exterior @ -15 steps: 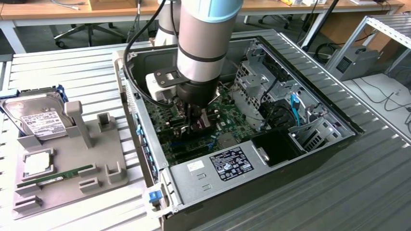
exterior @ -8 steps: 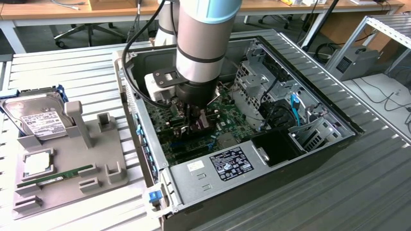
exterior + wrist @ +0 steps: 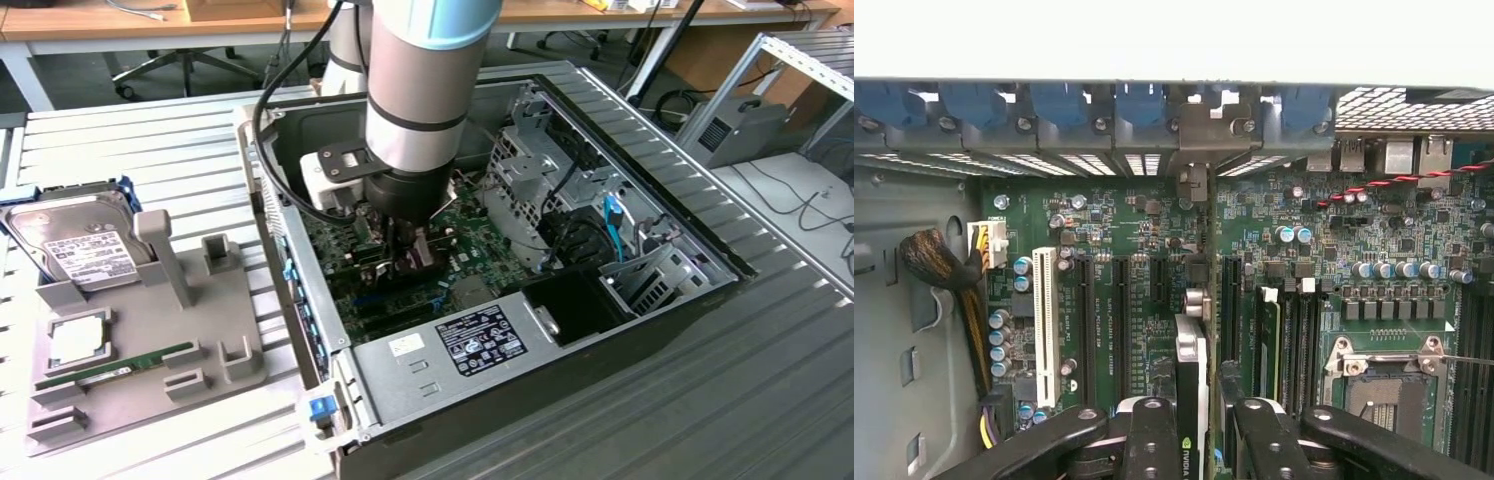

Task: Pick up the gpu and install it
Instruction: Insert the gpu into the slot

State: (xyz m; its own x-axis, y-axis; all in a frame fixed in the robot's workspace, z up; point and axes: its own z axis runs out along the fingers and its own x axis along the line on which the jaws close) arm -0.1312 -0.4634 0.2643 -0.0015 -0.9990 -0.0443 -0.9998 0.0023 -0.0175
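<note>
The gpu point(image 3: 1192, 365) is a thin black card seen edge-on, with a green logo near my fingers. It stands upright over the motherboard point(image 3: 1354, 230), between the black expansion slots point(image 3: 1122, 320). Its pale bracket end point(image 3: 1196, 185) reaches toward the rear slot openings of the case. My gripper point(image 3: 1199, 435) is shut on the card, one black finger on each face. In the exterior view my gripper point(image 3: 407, 250) is down inside the open computer case point(image 3: 441, 365), low over the board. I cannot tell whether the card's edge sits in a slot.
A white slot point(image 3: 1044, 310) and a cable bundle point(image 3: 939, 265) lie to one side of the card, the CPU socket point(image 3: 1384, 375) to the other. Beside the case, at the exterior view's left, a grey holder point(image 3: 200, 330) carries a hard drive point(image 3: 80, 245) and a green RAM stick point(image 3: 114, 368).
</note>
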